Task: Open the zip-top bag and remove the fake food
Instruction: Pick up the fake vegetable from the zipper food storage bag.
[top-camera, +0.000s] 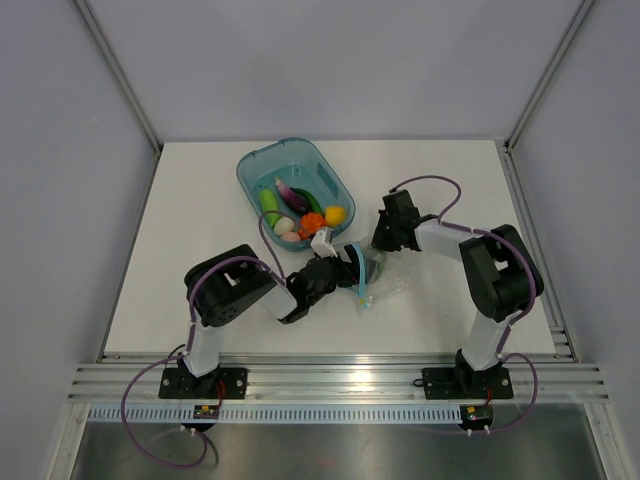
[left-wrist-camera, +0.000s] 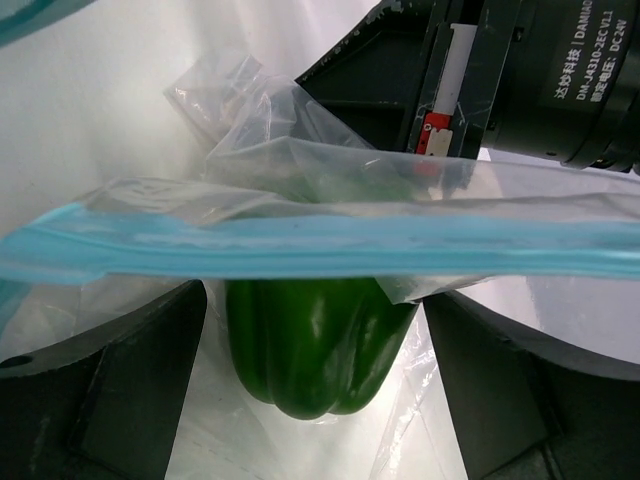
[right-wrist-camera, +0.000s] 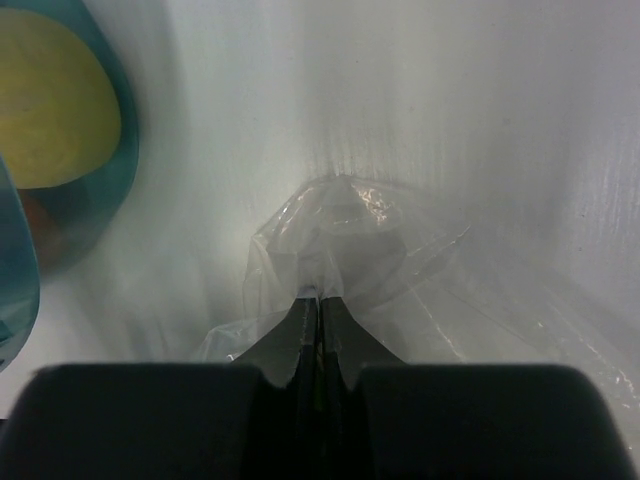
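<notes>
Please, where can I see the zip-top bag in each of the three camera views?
Top external: zip-top bag at centre, just nearer than the teal tub.
Left wrist: it fills the frame, with its blue strip across the middle.
Right wrist: crumpled at centre, pinched by the right gripper.
Shared landmark: the tub, at the top-left corner and the left edge.
</notes>
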